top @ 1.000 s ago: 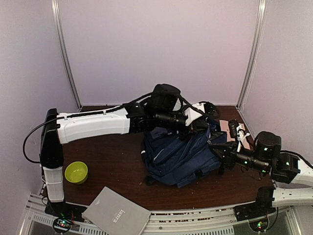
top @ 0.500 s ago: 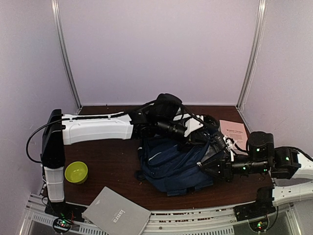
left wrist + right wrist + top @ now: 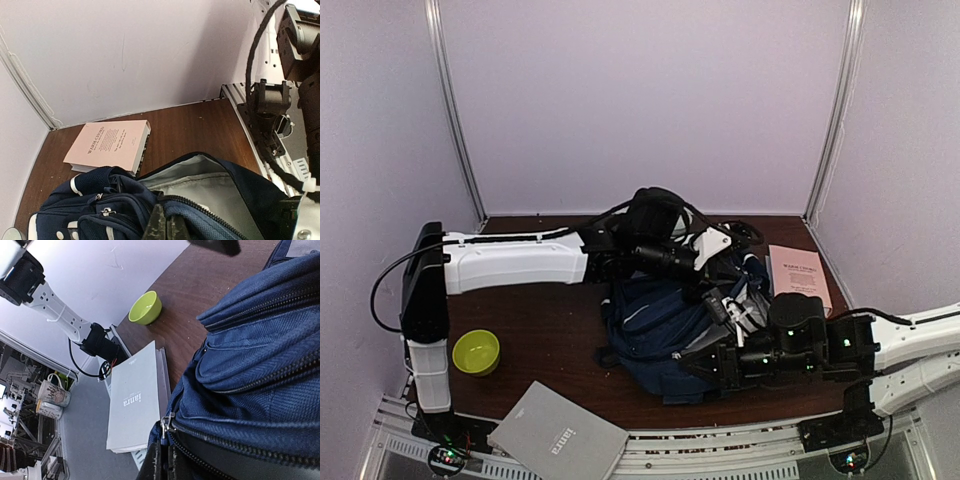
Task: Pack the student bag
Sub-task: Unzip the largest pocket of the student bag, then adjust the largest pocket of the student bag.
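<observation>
The navy student bag lies in the middle of the table, its main compartment unzipped and showing grey lining. My left gripper is shut on the bag's upper zip edge; in the left wrist view its fingers pinch the blue fabric beside the zip teeth. My right gripper is at the bag's near side. In the right wrist view it is shut on the metal zip pull of the bag.
A pink book lies at the back right, also in the left wrist view. A green bowl sits front left. A grey notebook lies over the front edge, close to the base of my left arm.
My right gripper has travelled left along the bag's near side with the zip pull. The bag has shifted slightly left. The left gripper keeps its hold.
</observation>
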Controlling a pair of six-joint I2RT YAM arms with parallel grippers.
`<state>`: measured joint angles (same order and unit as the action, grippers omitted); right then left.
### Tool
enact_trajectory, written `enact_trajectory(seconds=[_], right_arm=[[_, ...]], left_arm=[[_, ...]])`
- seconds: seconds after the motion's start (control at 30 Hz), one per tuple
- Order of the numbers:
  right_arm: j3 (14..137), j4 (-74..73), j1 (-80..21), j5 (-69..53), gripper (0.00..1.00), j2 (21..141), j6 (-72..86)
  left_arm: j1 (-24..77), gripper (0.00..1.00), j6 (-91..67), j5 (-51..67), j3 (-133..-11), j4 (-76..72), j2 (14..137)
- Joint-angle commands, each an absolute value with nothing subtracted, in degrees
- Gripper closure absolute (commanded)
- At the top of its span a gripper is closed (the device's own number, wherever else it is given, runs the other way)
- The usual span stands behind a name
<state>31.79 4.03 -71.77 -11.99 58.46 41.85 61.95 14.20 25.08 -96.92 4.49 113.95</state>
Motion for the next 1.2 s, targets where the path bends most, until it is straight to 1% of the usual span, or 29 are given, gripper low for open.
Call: enact_trajectory(seconds=[0.0,0.07,0.1,0.13,0.2,0.23,0.33,0.4,0.47,0.53,0.6,0.63,0.7,0.73,0.8,0.83,0.9,0.97,1.03,1.17], right_arm=[[32.0,12.6,-72.9,-6.1,1.0,58.8,44.6],[31.3,13.7,-72.9,-3.9,1.0,59.2,45.3],[31.0,13.8,-72.9,-3.0,1.0,59.2,45.7],[30.8,13.6,-72.9,-1.7,1.0,58.9,46.2],[30.1,12.6,-72.9,0.8,1.0,57.5,47.1],[29.7,12.0,-72.8,2.1,1.0,56.8,47.6],[29.7,9.6,-72.4,5.0,1.0,55.8,48.9],[30.9,8.6,-72.1,6.0,1.0,56.5,49.6],[31.7,9.1,-71.4,5.7,1.0,57.5,50.8],[31.6,11.2,-70.2,4.3,1.0,58.6,53.2],[31.1,13.9,-68.6,1.8,1.0,60.0,55.7],[31.2,14.5,-68.0,1.1,1.0,60.9,56.9],[32.2,15.0,-67.3,0.6,1.0,62.6,58.2],[32.8,15.4,-67.1,0.5,1.0,63.4,58.5],[34.6,15.6,-66.7,0.4,1.0,65.1,59.1],[36.1,14.9,-66.6,0.6,1.0,65.7,58.4],[40.5,8.4,-66.7,2.2,1.0,66.9,55.1],[45.6,0.7,-67.8,5.8,1.0,68.1,50.7],[48.2,-3.3,-68.8,8.6,1.0,68.8,48.3],[45.7,0.2,-69.0,8.3,1.0,69.4,49.6]], left_arm=[[57.7,1.0,7.6,19.0,-93.0,-3.0,110.1],[57.3,1.0,6.1,17.7,-91.8,-3.2,109.2],[57.1,0.91,5.3,16.6,-91.0,-3.3,108.4],[56.8,0.76,4.2,15.6,-89.8,-3.6,107.4],[55.7,0.51,1.2,14.1,-85.6,-5.6,104.1],[55.1,0.44,-0.1,13.1,-83.2,-7.0,102.1],[53.7,0.31,-2.6,8.1,-77.6,-7.6,95.4],[53.7,0.27,-3.0,5.4,-75.4,-5.0,91.1],[53.7,0.26,-4.0,4.5,-71.3,-3.4,86.4],[53.9,0.29,-5.1,4.6,-65.2,-4.0,79.9],[54.8,0.36,-4.8,3.7,-57.4,-5.9,74.0],[56.2,0.42,-3.1,2.0,-53.6,-6.9,71.2],[61.6,0.51,3.3,-4.2,-46.3,-9.6,67.2],[65.7,0.54,8.0,-9.1,-43.5,-11.2,66.4],[73.4,0.54,15.9,-18.0,-39.7,-15.1,67.5],[75.5,0.54,17.3,-20.2,-39.2,-16.3,68.7],[75.8,0.54,16.5,-21.8,-39.5,-18.1,71.6],[75.8,0.55,17.7,-20.2,-39.4,-21.9,74.1],[75.8,0.55,19.0,-16.0,-39.8,-23.7,77.0],[75.8,0.52,21.2,-13.7,-42.8,-23.3,84.0]])
